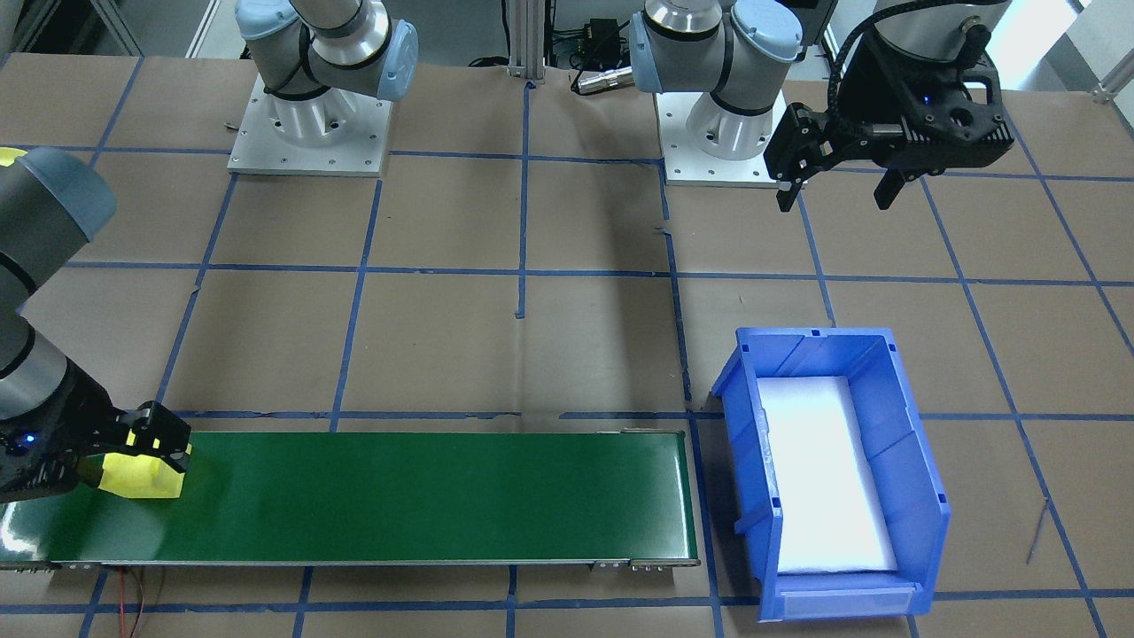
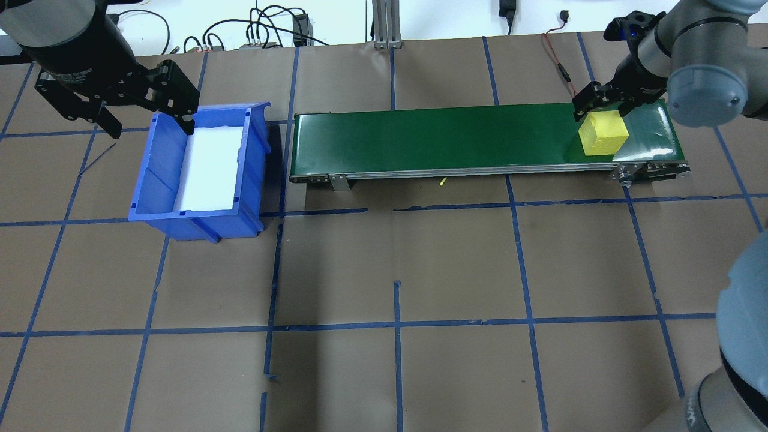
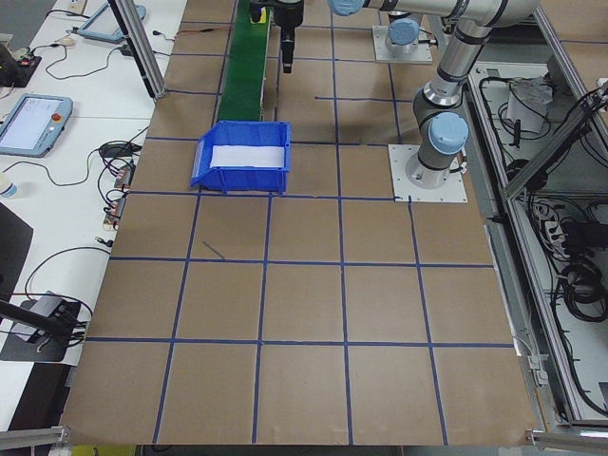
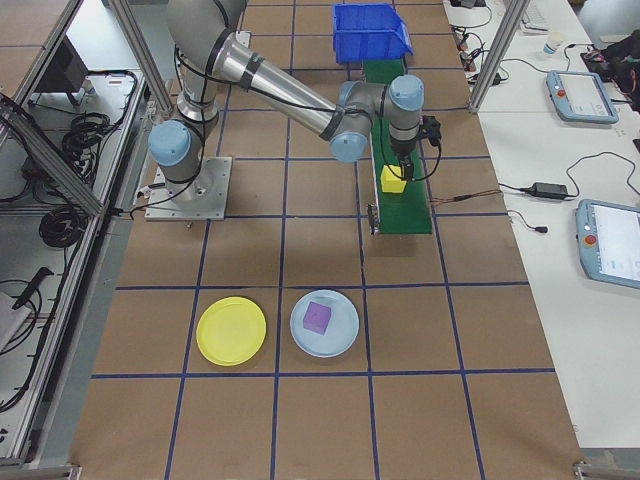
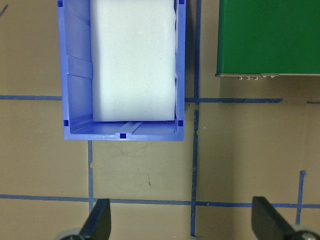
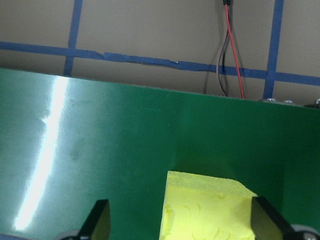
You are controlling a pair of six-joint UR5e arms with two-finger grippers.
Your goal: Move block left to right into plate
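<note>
Overhead cam sits behind the robot, front cam opposite; both share the green belt (image 2: 456, 141) & blue bin (image 2: 198, 174). Side cams look along the surface from afar. Wrist cams close, pointing straight down.

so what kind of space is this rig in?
Looks like a robotics lab or test cell: a taped-grid table, a small green conveyor, teach pendants on side benches, and cabling beside aluminium framing.

A yellow block (image 2: 602, 134) is seen on a dark green belt (image 2: 450, 141). A blue bin (image 2: 201, 171) is lined in white. The brown table (image 2: 420, 270) is gridded with blue tape. A yellow plate (image 4: 232, 331), a pale blue plate (image 4: 325, 324) and a purple block (image 4: 318, 317) are shown.
</note>
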